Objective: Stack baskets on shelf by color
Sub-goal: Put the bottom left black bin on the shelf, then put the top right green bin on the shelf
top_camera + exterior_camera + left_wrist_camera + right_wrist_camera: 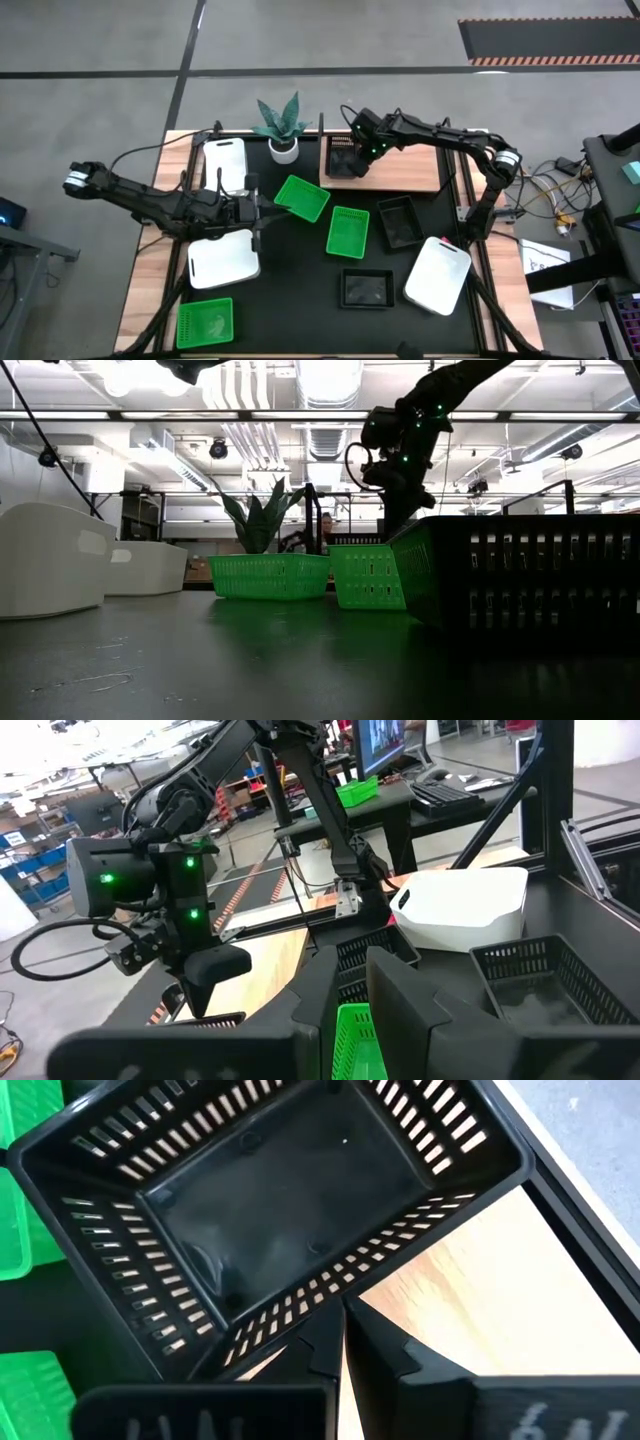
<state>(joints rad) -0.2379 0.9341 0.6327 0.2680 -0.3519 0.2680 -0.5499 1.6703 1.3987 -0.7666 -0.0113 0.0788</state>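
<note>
- R gripper (352,158) is at the left end of the flat light-brown wooden shelf w/ thin black metal frame (400,172), fingers closed on the wall of a shallow black slotted plastic basket (343,162). Right wrist view shows the fingers pinched together on that wall (330,1305), wood underneath.
- Step in hand, as I read it: placing the first black basket on the shelf. It looks down or almost down; can't tell if it sits flat.
- L gripper (268,207) is over the tabletop, held above, not gripping, a bright green mesh plastic basket (303,197). Left wrist view shows green mesh beyond its fingers (355,1040). Basket sits flat on the tabletop.
- Rest of the baskets on the black tabletop (290,300): a 2nd green one (347,231) at centre, a 3rd green one (205,322) at the near-left corner, two black ones (399,221) (366,288) centre-right, white rounded ones at near-right (438,275), left (223,258) and far-left (225,164).
- Small potted plant in a white pot (283,130) stands just left of the shelf; not part of the job.
- Next, prob.: R lets go w/o dragging the basket, backs off, goes for the nearer black one. L needs a clear shelf spot beside black for green, and the arms are close together there, so take turns.
- Risk: basket is at the shelf's edge, a nudge on release could tip it off.
</note>
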